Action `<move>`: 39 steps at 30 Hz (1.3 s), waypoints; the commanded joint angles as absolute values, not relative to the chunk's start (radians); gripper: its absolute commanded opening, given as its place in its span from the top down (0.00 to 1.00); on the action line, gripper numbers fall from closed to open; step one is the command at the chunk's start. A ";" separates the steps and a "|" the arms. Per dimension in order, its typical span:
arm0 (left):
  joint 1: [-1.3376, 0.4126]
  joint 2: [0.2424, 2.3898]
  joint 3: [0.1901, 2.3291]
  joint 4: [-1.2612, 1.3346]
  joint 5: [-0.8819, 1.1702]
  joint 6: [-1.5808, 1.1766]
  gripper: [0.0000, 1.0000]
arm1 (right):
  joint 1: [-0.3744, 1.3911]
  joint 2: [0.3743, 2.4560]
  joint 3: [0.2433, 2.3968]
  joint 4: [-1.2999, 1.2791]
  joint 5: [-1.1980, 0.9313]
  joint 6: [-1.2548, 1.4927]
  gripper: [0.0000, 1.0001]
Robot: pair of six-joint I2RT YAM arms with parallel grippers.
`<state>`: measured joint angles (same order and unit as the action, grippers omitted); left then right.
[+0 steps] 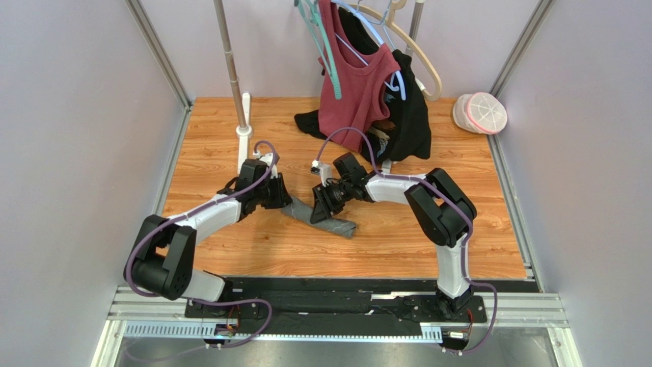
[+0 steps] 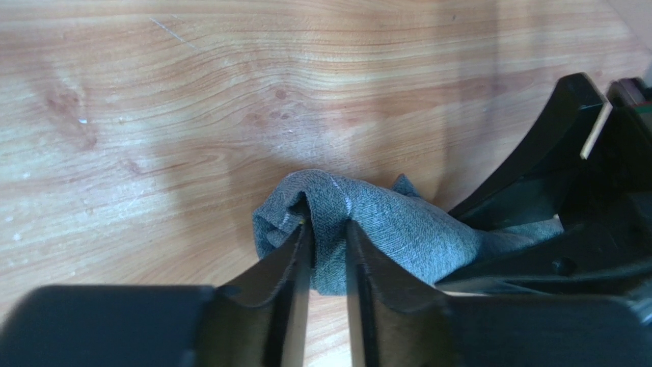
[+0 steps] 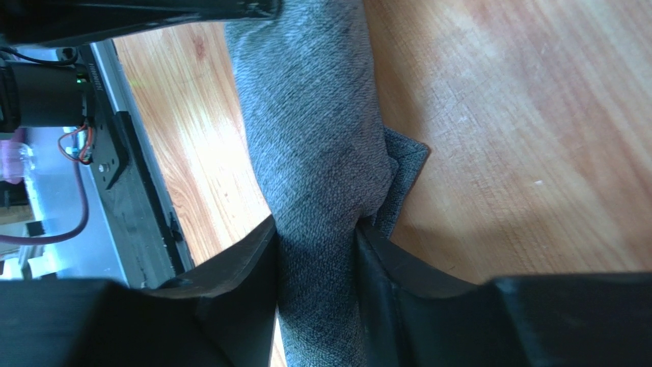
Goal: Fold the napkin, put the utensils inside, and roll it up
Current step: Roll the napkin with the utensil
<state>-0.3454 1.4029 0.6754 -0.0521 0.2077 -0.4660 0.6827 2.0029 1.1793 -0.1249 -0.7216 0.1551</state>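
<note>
Wood tabletop [image 1: 428,237]: napkin [image 1: 330,220] already rolled, so the rolling step looks nearly done. Left jaws pinch one end, right jaws clamp the roll. Spoon unseen. Next likely: release without unrolling.

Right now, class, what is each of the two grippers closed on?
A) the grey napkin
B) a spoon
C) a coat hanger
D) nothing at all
A: each wrist view shows the left gripper and the right gripper pinching the bunched napkin between its fingers.
</note>
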 commanded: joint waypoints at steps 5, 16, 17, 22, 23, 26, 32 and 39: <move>-0.342 1.486 0.718 -0.055 0.221 -0.466 0.93 | 0.683 1.965 1.187 -0.251 -0.658 0.147 0.38; -0.341 1.617 0.839 -0.149 0.239 -0.449 0.97 | 0.796 1.709 1.075 -0.187 -0.249 0.031 0.33; -0.341 1.620 0.842 -0.150 0.235 -0.448 0.97 | 0.808 1.698 1.050 -0.157 -0.218 0.022 0.33; -0.341 1.643 0.871 -0.176 0.232 -0.431 0.97 | 0.912 1.670 1.005 -0.088 -0.037 -0.081 0.32; -0.341 1.646 0.874 -0.182 0.235 -0.426 0.97 | 0.923 1.680 1.002 -0.081 -0.022 -0.095 0.32; -0.341 1.661 0.890 -0.193 0.233 -0.422 0.97 | 0.948 1.709 1.014 -0.086 0.043 -0.123 0.32; -0.339 1.683 0.919 -0.219 0.235 -0.403 0.97 | 0.986 1.710 0.991 -0.029 0.261 -0.130 0.32; -0.337 1.703 0.940 -0.233 0.236 -0.399 0.97 | 1.011 1.663 0.968 -0.008 0.180 -0.181 0.32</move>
